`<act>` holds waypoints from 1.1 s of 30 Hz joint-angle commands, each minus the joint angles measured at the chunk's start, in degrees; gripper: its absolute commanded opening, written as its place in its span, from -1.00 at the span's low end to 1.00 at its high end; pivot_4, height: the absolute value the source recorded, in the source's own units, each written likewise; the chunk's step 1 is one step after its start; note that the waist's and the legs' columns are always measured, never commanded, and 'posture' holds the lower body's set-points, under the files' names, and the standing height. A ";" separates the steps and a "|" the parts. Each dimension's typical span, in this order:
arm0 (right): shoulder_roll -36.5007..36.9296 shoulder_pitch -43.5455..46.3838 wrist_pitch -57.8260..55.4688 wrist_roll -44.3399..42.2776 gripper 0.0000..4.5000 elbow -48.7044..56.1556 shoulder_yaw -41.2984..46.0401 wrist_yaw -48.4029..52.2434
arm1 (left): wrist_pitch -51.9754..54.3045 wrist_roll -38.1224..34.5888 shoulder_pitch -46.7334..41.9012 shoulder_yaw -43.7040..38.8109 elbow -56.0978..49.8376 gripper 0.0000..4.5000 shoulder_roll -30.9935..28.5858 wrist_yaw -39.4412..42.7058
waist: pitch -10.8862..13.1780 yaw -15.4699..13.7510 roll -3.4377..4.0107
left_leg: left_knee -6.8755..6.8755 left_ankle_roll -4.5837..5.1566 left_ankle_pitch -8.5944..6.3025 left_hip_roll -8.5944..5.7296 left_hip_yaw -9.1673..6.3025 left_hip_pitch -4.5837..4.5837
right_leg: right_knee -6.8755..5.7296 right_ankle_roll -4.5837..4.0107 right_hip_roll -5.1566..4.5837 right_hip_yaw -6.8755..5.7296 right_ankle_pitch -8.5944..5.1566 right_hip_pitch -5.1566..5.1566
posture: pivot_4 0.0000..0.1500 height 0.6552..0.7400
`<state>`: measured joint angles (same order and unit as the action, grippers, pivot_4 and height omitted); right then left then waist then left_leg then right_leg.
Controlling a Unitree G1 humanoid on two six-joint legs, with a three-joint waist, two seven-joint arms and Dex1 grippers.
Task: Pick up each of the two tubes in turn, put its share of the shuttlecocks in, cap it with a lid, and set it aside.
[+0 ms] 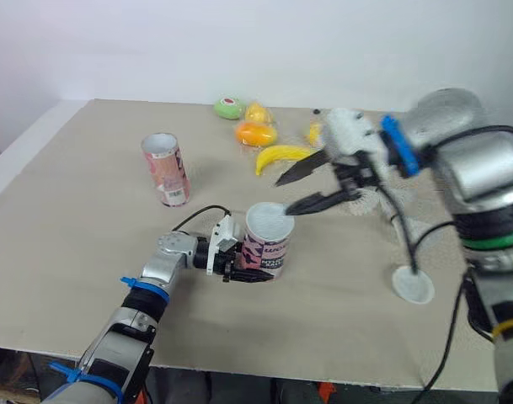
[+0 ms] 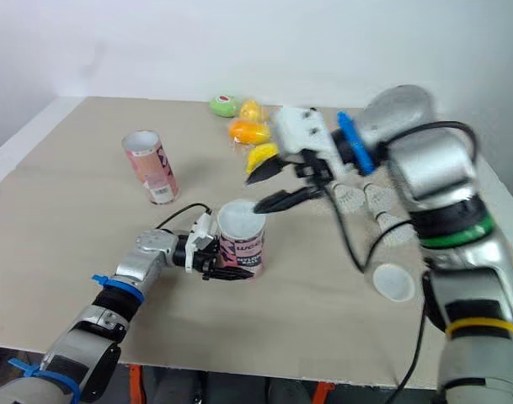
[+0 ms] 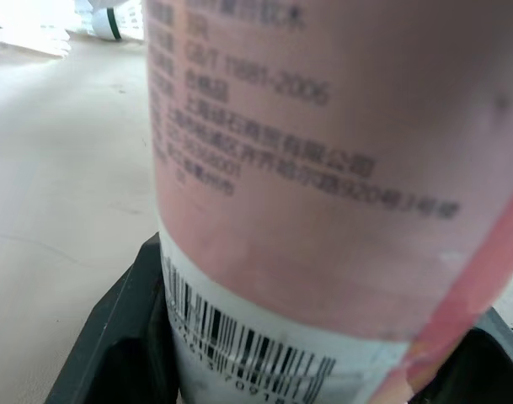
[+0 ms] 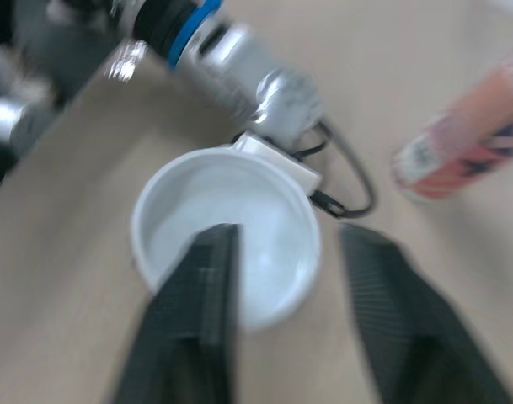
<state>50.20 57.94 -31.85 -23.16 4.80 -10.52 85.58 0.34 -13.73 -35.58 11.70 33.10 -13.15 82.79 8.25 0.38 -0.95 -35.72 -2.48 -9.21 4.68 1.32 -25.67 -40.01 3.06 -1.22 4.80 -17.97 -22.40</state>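
A pink printed tube [image 1: 265,250] stands upright near the table's middle, and its top looks covered by a white lid [image 4: 227,231]. My left gripper [image 1: 249,271] is around the tube's lower part; the left wrist view shows the tube's label [image 3: 323,168] between the black fingers [image 3: 121,337]. Just above and right of the tube's top hangs my right gripper [image 1: 283,196], open with nothing between its fingers. A second pink tube [image 1: 165,168] stands open-topped at the back left. Several white shuttlecocks [image 2: 382,202] lie at the right.
Another white lid [image 1: 412,284] lies flat on the table at the right, near a black cable. At the back sit a banana [image 1: 281,156], an orange fruit [image 1: 254,132], a yellow fruit [image 1: 258,111] and a green one [image 1: 228,107].
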 commanded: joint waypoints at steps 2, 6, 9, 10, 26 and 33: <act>3.68 -10.66 -6.00 -6.27 0.98 13.14 10.99 -6.17 | 2.13 -0.33 1.39 0.88 0.00 0.93 -0.33 1.44 | 0.03 0.09 0.08 | 0.07 0.01 -0.01 0.00 -0.03 0.01 | 0.00 -0.02 0.01 -0.02 -0.06 0.01 | 1.00 -0.14; 3.57 -18.85 -9.27 -9.11 0.98 20.43 15.24 -12.10 | 3.88 -1.04 1.17 0.66 -1.30 0.93 -1.31 2.82 | 0.10 0.54 0.15 | 0.15 0.01 -0.01 0.00 -0.08 0.01 | -0.01 -0.01 0.05 -0.02 -0.13 0.00 | 1.00 -0.14; 2.61 -24.86 -10.78 -10.92 0.98 24.29 17.92 -16.79 | 5.15 -1.69 1.17 0.56 -2.56 0.93 -2.18 3.65 | 0.16 0.81 0.08 | 0.13 0.01 -0.02 -0.01 -0.08 0.01 | -0.01 0.05 0.04 -0.02 -0.15 0.04 | 1.00 -0.14; 2.16 -27.44 -11.02 -11.35 0.98 25.38 19.01 -18.38 | 5.54 -1.82 1.15 0.46 -3.08 0.93 -2.50 3.71 | 0.18 0.80 0.05 | 0.12 0.01 -0.02 -0.01 -0.08 0.01 | -0.01 0.06 0.04 -0.02 -0.16 0.03 | 1.00 -0.14; -2.48 -42.87 -8.73 -8.95 0.98 29.41 11.91 -30.75 | 4.68 -5.13 2.42 -5.08 -8.11 0.93 -15.36 5.45 | 0.69 1.13 -0.38 | 0.06 0.02 0.00 0.10 -0.24 0.05 | -0.03 0.26 0.19 -0.06 -0.21 0.06 | 1.00 -0.14; -7.17 -40.34 -4.77 -5.68 0.98 24.97 6.32 -32.18 | 16.65 -15.44 5.70 -9.17 -23.78 0.93 -16.63 4.07 | 0.84 0.89 -0.59 | -0.10 0.01 0.00 0.09 -0.40 -0.37 | -0.02 0.10 0.14 -0.24 -0.12 -0.10 | 1.00 -0.14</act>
<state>42.89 16.81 -37.95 -29.00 29.68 -4.52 53.56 15.99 -27.42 -29.97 3.90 11.68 -29.06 87.01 9.09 1.27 -1.54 -35.82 -2.46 -9.21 4.76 0.88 -26.05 -40.02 3.14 -1.08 4.55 -18.09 -22.48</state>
